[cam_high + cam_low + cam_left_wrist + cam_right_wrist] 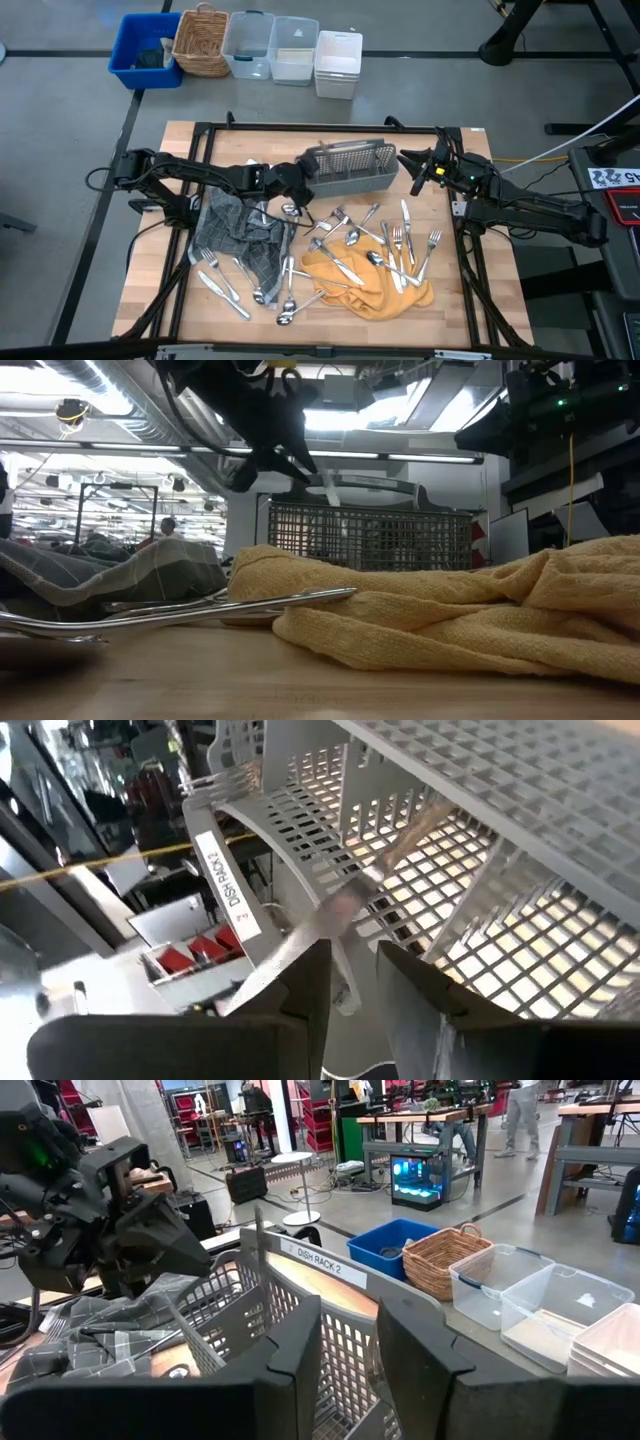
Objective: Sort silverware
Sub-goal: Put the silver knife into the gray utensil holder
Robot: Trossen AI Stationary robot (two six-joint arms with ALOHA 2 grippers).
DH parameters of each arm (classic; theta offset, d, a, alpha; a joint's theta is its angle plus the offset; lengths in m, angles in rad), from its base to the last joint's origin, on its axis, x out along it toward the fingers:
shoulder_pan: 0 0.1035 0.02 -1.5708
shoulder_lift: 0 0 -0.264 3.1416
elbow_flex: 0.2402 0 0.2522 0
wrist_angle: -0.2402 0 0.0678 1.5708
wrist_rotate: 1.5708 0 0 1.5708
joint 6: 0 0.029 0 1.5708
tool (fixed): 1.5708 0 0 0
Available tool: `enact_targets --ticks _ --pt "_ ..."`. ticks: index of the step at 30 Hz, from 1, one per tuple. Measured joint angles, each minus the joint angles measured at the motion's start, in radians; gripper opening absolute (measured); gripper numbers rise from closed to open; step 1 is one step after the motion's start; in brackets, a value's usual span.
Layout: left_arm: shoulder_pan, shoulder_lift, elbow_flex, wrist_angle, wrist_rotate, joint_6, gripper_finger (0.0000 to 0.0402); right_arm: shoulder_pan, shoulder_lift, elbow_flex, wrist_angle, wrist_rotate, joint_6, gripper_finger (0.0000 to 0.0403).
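The left gripper [352, 982] sits at the left end of the grey mesh caddy [350, 167], its two dark fingers [292, 982] set a narrow gap apart, having just let go of a slim silver utensil [345, 905]. The piece is loose beyond the fingertips, dropping into the caddy; which kind of utensil it is cannot be told. In the low view this gripper hangs above the table with the piece angled down in front of the caddy.

The right gripper [348, 1342] rests at the caddy's right end, its fingers a little apart and pointing at the caddy, with no utensil between them.

The rest of the silverware [350, 245] lies scattered on the wooden table [480, 300], some on a yellow cloth [385, 292], some on or beside a grey checked cloth [235, 232].
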Motion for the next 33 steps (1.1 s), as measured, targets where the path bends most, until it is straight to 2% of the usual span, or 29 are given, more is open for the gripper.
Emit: enact_targets --ticks 10,20,26,33 --pt "-0.059 -0.038 0.000 0.005 -0.006 -0.329 0.0074 0.000 -0.001 0.000 0.011 -0.010 0.000 0.0104" --pt "-0.143 -0.144 0.000 -0.035 -0.075 -0.720 0.0074 0.000 -0.001 0.000 0.011 -0.011 0.000 0.0104" --pt "-0.153 -0.226 0.000 -0.199 -0.078 -1.055 0.0074 0.001 0.000 0.029 -0.013 -0.049 -0.001 0.0104" --pt "-0.143 -0.372 0.000 -0.566 -0.077 -1.419 0.0074 0.001 0.009 0.164 -0.146 -0.071 -0.030 0.0104"
